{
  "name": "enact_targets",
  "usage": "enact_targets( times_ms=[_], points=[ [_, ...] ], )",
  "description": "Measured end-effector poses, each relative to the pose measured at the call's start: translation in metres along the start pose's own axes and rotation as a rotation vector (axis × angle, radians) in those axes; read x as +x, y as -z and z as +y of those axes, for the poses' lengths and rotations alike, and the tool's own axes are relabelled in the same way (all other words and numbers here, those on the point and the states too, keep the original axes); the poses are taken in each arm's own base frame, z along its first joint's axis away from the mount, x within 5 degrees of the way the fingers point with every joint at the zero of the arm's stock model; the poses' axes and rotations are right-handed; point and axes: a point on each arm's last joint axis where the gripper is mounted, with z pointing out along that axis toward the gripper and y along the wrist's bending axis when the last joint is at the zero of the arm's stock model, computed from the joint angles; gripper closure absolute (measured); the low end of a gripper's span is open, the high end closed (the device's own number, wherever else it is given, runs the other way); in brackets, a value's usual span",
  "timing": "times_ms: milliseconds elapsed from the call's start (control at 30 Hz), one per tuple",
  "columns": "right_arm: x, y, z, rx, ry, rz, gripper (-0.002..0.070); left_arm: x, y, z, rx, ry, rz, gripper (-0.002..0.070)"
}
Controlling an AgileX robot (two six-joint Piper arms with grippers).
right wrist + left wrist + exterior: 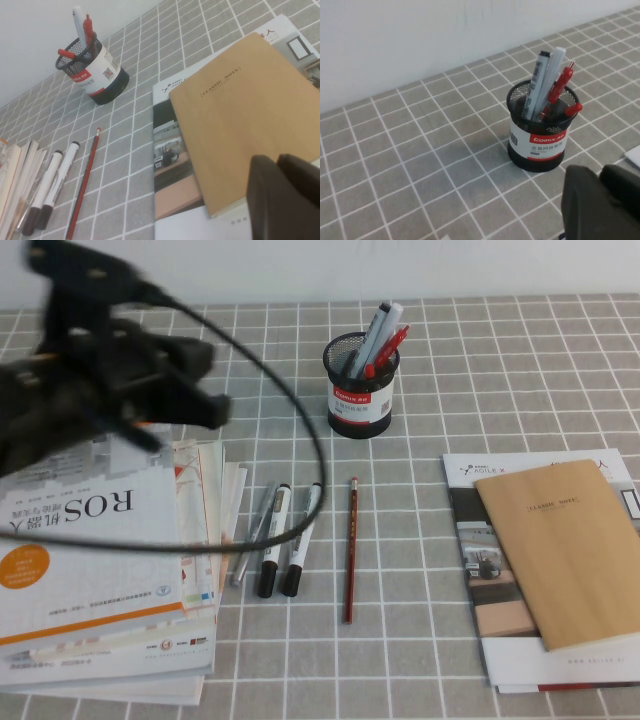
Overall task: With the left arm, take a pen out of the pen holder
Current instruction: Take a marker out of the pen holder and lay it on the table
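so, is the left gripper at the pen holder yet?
No: the left gripper hangs by the book stack, well left of the pen holder; the right gripper is short of the brown notebook.

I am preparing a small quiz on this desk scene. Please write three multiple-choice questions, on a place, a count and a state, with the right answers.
1. Where does the red wooden pencil lie?
A) inside the black mesh pen holder
B) flat on the grey tiled table, in front of that holder
C) on the brown notebook

2. How many white markers with black caps lie beside the pencil?
A) two
B) one
C) four

3. What is the state of the left gripper?
A) gripping a pen
B) reaching inside the holder
C) shut and empty, apart from the holder

1B: the pencil lies flat on the tiles. 2A: two lie side by side. 3C: the left gripper holds no pen. The right gripper, shut, hangs near the notebook.
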Motion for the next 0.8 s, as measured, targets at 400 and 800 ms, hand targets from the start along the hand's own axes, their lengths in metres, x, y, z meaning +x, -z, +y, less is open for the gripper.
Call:
enact_targets(
  times_ms=[400,800],
  points=[
    [0.0,0.0,0.0,0.0,0.0,0.0,0.0689,0.013,-0.128,-0.013,0.07,0.231,0.08,0.0244],
    [0.0,0.0,0.0,0.0,0.0,0.0,0.0689,0.038,-0.177,-0.026,0.247,-0.004,0.052,0.0272]
  ],
)
